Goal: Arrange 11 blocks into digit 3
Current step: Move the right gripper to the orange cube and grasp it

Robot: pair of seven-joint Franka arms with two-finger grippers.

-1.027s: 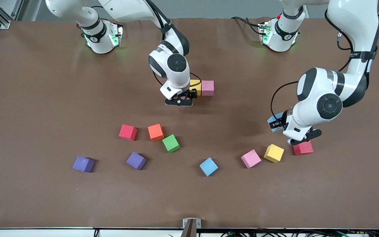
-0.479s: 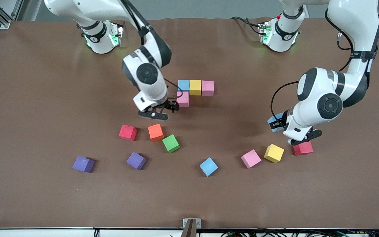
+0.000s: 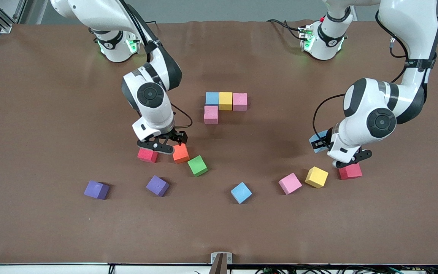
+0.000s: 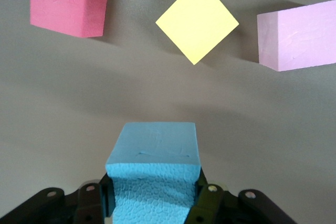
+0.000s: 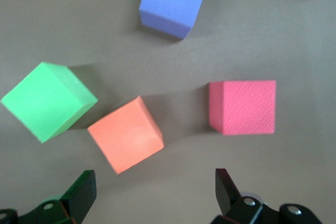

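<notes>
We see right gripper [image 3: 167, 143] spread wide, empty, over orange block [image 3: 180, 153] and red block [image 3: 147, 155]; left gripper [image 4: 152, 195] clamped on blue block [image 4: 153, 174], seemingly above table.

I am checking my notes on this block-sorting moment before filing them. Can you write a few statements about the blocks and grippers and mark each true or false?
1. The left gripper holds a blue block. True.
2. The right gripper is shut on the orange block. False: it is open, over the red block and the orange block, holding nothing.
3. The figure so far has four blocks. True: a blue, yellow and pink row with a pink block touching under the blue one.
4. The green block sits in the figure. False: it lies loose beside the orange block.
</notes>
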